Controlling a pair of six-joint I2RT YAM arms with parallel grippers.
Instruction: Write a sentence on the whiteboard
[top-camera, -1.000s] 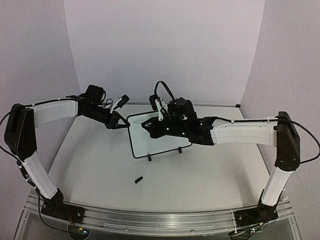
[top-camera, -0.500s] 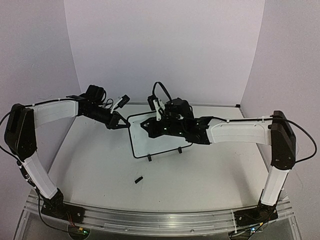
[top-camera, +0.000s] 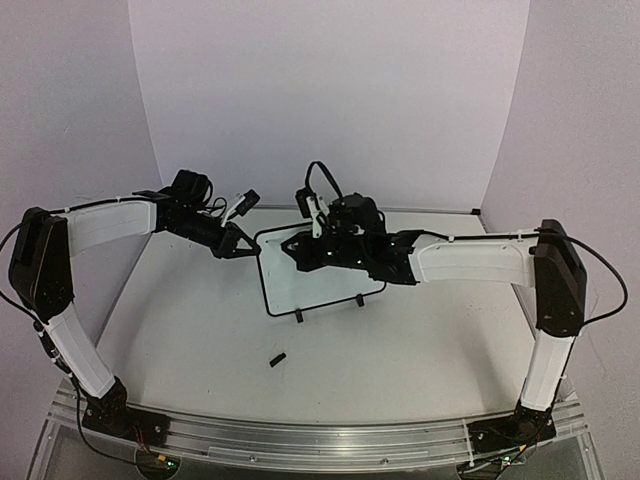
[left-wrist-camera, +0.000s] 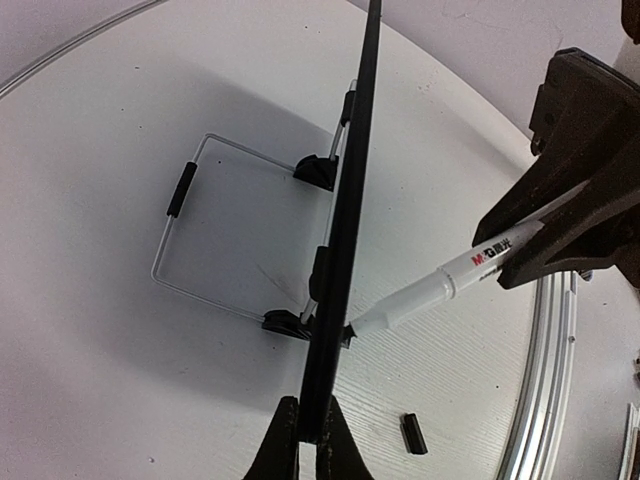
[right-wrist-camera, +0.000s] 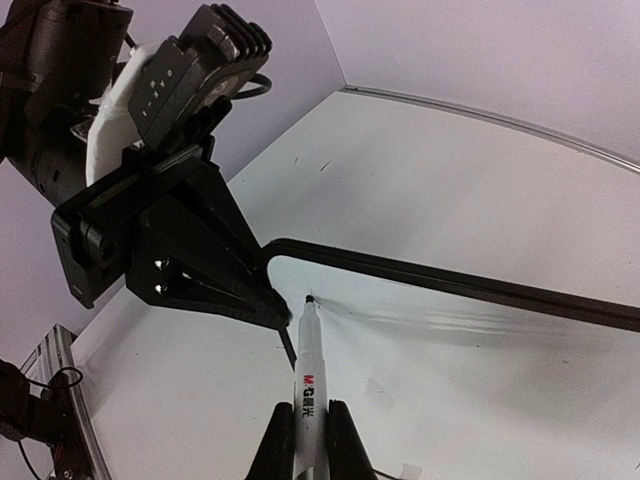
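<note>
The whiteboard (top-camera: 315, 275), white with a thin black frame, stands tilted at the table's middle on two black feet. My left gripper (top-camera: 240, 247) is shut on its upper left edge; in the left wrist view the board (left-wrist-camera: 345, 220) shows edge-on between my fingertips (left-wrist-camera: 308, 440). My right gripper (top-camera: 300, 253) is shut on a white marker (right-wrist-camera: 307, 375). The marker's tip touches the board face (right-wrist-camera: 450, 340) near its top left corner. No written sentence shows on the board. The marker also shows in the left wrist view (left-wrist-camera: 440, 285).
A small black marker cap (top-camera: 277, 358) lies on the table in front of the board; it also shows in the left wrist view (left-wrist-camera: 413, 433). A wire stand (left-wrist-camera: 190, 235) props the board from behind. Lilac walls enclose the table on three sides.
My right arm has moved left across the board, bringing the marker towards the top left corner. The left arm and the board have not moved.
</note>
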